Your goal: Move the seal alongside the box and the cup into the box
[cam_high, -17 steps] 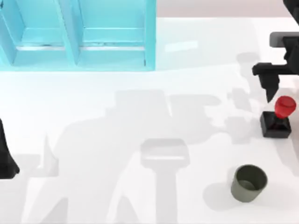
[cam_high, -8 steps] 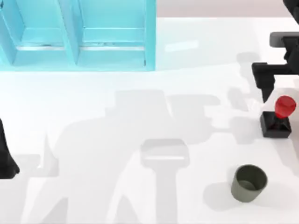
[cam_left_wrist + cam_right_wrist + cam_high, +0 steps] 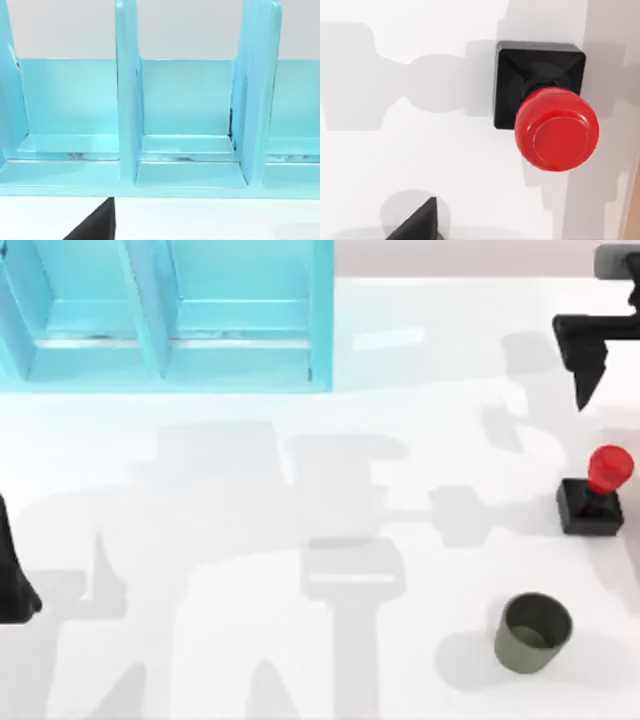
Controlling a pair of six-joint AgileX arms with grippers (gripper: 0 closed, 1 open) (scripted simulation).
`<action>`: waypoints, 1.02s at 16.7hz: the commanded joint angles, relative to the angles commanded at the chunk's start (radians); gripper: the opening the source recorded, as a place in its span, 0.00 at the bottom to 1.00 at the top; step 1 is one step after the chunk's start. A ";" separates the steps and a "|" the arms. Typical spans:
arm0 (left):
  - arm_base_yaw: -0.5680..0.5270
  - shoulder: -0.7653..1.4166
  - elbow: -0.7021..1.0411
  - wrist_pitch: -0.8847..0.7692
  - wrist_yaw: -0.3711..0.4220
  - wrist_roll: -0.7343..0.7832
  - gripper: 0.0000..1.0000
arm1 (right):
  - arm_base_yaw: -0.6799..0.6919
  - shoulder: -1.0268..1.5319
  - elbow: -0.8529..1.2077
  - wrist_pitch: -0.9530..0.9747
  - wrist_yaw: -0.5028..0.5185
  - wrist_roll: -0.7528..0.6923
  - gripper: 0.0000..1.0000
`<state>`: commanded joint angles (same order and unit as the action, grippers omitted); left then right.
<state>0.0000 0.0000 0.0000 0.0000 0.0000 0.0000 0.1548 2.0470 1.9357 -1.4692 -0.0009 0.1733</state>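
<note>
The seal, a red ball knob on a black square base, stands upright near the table's right edge; the right wrist view looks down on the seal. My right gripper hangs open above and behind it, apart from it, with one dark fingertip showing. The olive-grey cup stands upright in front of the seal, toward the near edge. The teal box, split by partitions, sits at the back left. My left gripper is parked at the far left edge, open, facing the box.
A wide stretch of white table lies between the box and the two objects on the right. Arm shadows cross the middle of the table. The seal stands close to the table's right edge.
My right gripper has drawn back from just behind the seal toward the far right corner. The seal, the cup and the left arm have not moved.
</note>
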 joint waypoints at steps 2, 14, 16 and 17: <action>0.000 0.000 0.000 0.000 0.000 0.000 1.00 | -0.001 0.004 0.083 -0.076 0.000 -0.001 1.00; 0.000 0.000 0.000 0.000 0.000 0.000 1.00 | 0.046 -0.066 0.056 -0.090 0.001 0.037 1.00; 0.000 0.000 0.000 0.000 0.000 0.000 1.00 | 0.085 -0.127 -0.061 -0.033 0.000 0.076 1.00; 0.000 0.000 0.000 0.000 0.000 0.000 1.00 | 0.108 -0.161 -0.134 0.000 0.000 0.098 1.00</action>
<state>0.0000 0.0000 0.0000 0.0000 0.0000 0.0000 0.2628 1.8856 1.8015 -1.4695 -0.0005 0.2712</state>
